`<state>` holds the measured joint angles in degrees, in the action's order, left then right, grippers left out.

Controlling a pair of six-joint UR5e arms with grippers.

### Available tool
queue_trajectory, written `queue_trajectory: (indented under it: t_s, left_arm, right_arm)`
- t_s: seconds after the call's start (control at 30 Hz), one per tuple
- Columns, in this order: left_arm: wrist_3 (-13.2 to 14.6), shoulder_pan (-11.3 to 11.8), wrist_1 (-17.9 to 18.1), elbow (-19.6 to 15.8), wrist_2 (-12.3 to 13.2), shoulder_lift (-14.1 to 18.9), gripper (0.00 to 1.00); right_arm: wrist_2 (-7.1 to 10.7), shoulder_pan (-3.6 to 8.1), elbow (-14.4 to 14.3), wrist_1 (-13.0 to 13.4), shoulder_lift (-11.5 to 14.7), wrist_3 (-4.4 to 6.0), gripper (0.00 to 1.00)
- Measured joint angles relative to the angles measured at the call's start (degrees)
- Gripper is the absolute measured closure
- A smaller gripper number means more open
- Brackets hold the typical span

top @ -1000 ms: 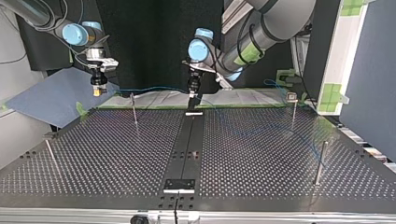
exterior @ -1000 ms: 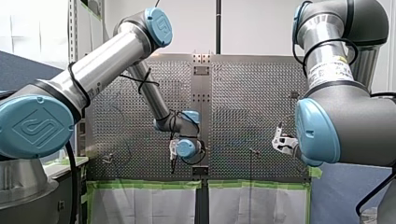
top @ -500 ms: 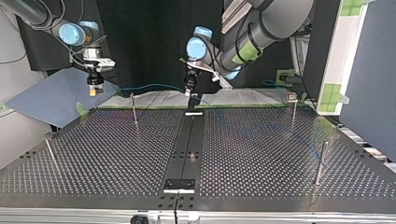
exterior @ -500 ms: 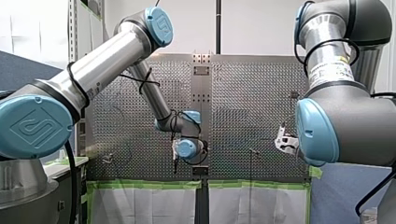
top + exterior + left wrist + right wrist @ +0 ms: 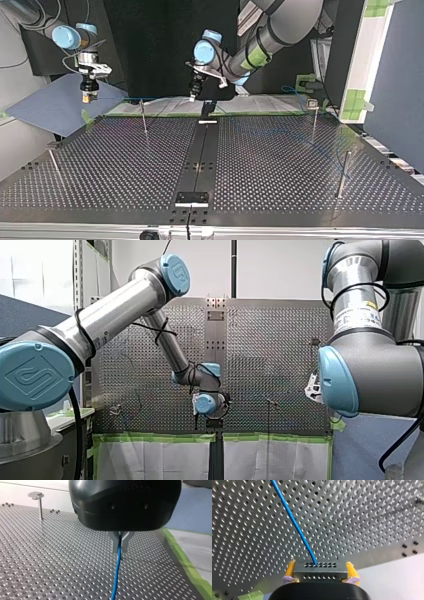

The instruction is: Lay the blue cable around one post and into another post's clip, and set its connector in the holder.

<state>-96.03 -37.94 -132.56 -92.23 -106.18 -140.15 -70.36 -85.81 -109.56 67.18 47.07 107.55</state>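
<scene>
As I judge it, the main risk lies in the stretch of blue cable (image 5: 145,98) strung almost straight between the two tools, above the far edge of the counter (image 5: 280,165). If the arms draw further apart, the cable could slide through the pinch of my left tool (image 5: 119,550). It could also pull hard where it enters the connector (image 5: 319,574) and twist that block out of line for its holder. A thin post (image 5: 144,117) stands just under this stretch, so a careless drop could catch the wrong side of it. Further along, a faint blue line trails over the counter towards the post at the top view's near right; I cannot tell whether it rounds anything there. My left tool's metal fingers are closed tight on the cable, which runs out from between them towards the counter. My right tool (image 5: 320,565) has its yellow pads (image 5: 291,568) pressed on the two sides of the connector, open just to its width. My left arm reaches in long from the front view's left, its elbow bent and its wrist tipped down by the centre strip. My right arm hangs its tool nose-down past the counter's corner at the top view's left, over a blue sheet (image 5: 50,107).
</scene>
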Motion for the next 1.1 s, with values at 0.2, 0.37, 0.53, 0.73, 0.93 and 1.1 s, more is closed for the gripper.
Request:
queue_trajectory:
  t_s: [0.2,0.37,0.53,0.73,0.93,1.1]
  left_arm:
    - [-0.9,-0.1,-0.3,2.4,1.0,-0.2,1.00]
    - [-1.1,-0.2,-0.4,3.3,1.9,-0.2,1.00]
    - [-1.2,-0.8,-0.4,3.5,2.5,-0.3,1.00]
    - [-1.2,-2.3,-0.8,4.3,3.0,-0.9,1.00]
    - [0.0,-5.6,-3.7,7.5,1.4,-4.1,1.00]
    - [-1.1,-6.6,-6.3,10.1,1.5,-6.2,1.00]
  right_arm:
    - [-0.36,1.15,0.5,-0.8,0.0,0.26,1.00]
    - [-0.39,1.84,0.9,-1.7,0.0,0.40,1.00]
    - [-1.08,2.35,1.0,-1.8,0.0,0.66,1.00]
    - [-0.85,2.20,1.1,-1.7,-0.1,-0.27,1.00]
    - [-0.61,1.92,1.1,-1.8,-0.1,-1.10,1.00]
    - [-0.67,1.99,1.1,-1.8,-0.2,-1.12,1.00]
